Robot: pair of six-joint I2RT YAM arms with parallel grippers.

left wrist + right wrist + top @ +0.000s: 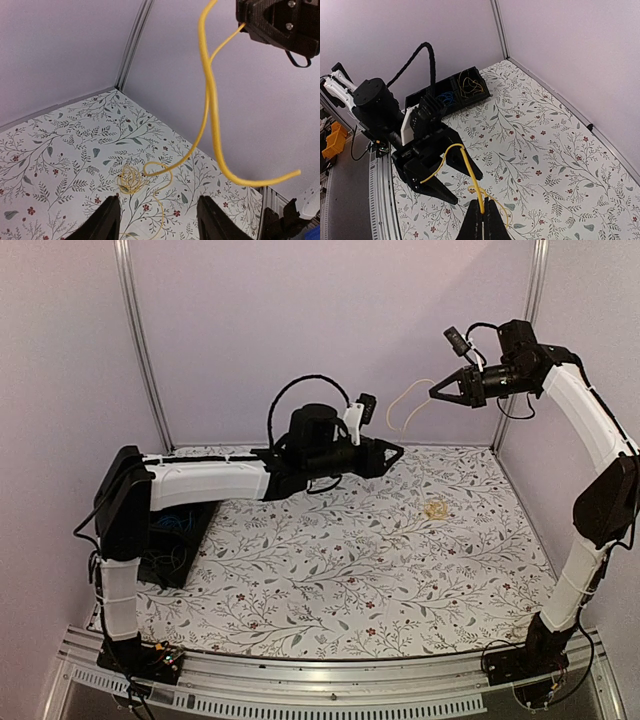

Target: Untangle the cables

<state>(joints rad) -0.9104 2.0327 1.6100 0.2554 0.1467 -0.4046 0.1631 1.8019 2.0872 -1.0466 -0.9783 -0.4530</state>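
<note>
My right gripper is raised high at the back right. It is shut on a yellow cable, which hangs from it in a loose loop. The right wrist view shows the closed fingers pinching that cable. A small yellow tangle lies on the floral table below, also seen in the left wrist view. My left gripper is open and empty, held in the air near the hanging cable, with the tangle well below its fingers.
A black bin holding blue and yellow wires sits at the left by the left arm's base, also in the right wrist view. Walls enclose the back and both sides. Metal posts stand in the corners.
</note>
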